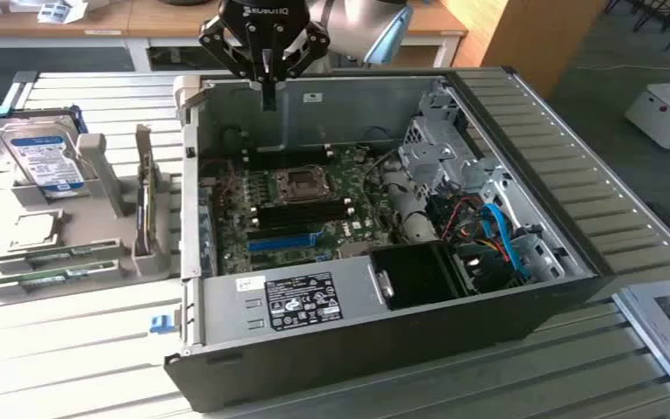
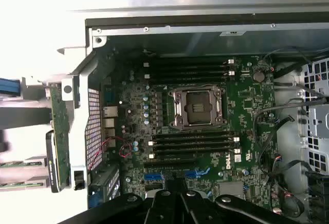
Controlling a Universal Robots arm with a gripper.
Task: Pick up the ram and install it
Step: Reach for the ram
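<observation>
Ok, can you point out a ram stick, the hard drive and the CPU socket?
ram stick [image 1: 62,254]: exterior view, mid-length of the green board.
hard drive [image 1: 46,159]: exterior view, on its front label.
CPU socket [image 2: 197,107]: wrist view, centre of the socket's dark recess.

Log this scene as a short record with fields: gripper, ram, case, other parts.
gripper: shut, holding nothing, hanging over the open computer case
ram: two green sticks lying in the grey holder, at the exterior view's left of the case, apart from the gripper
case: lying open, motherboard exposed; memory slots look empty
other parts: hard drive and expansion card standing in the same holder
</observation>
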